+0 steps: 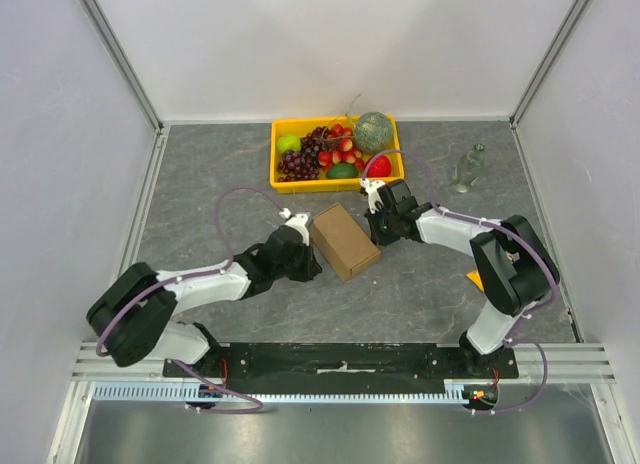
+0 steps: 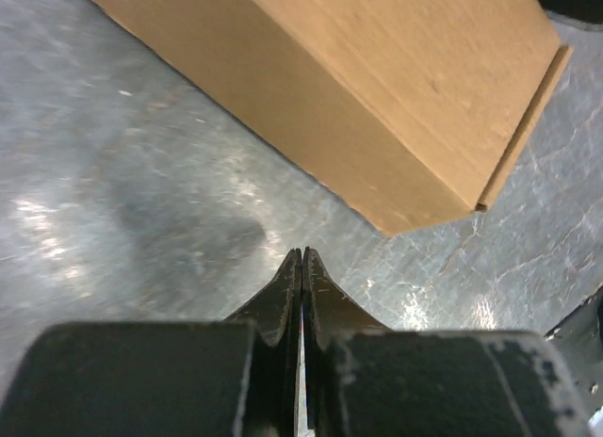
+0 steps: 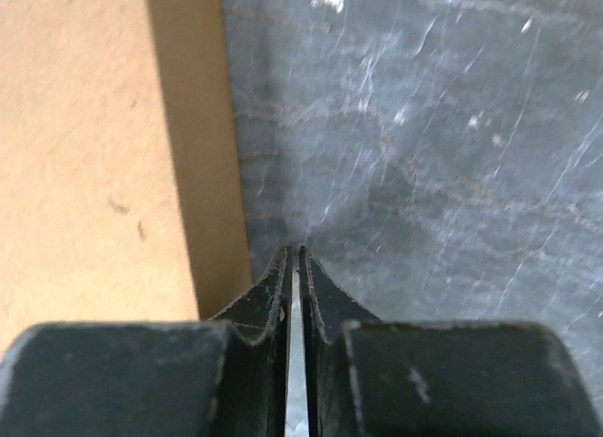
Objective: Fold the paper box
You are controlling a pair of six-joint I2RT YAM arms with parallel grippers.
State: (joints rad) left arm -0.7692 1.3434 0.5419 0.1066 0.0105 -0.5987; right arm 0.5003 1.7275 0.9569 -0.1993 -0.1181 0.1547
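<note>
We're on the left arm first: from its base at the near left it stretches low across the table, and the left gripper sits at the left long side of the paper box. In the left wrist view its fingers are pressed flat together with nothing between them, tips down near the table and a strip of bare surface before the box wall. On the right, the arm stands up from the near right, bends high at the elbow and runs left. That puts the right gripper at the box's near right corner. Its fingers are drawn almost together with only a thin slit of light between them. They grip nothing, and the brown wall lies just to their left. The box itself lies closed and shallow, turned on a diagonal in the middle of the table, between the two grippers. The surface is grey and marbled, glossy under the lights, and white walls in metal framing close in the left, right and far sides. Just beyond the box sits a yellow crate with a green apple, dark grapes and a melon. A clear bottle stands off to the far right, and a small orange piece peeks out beside the right arm.
</note>
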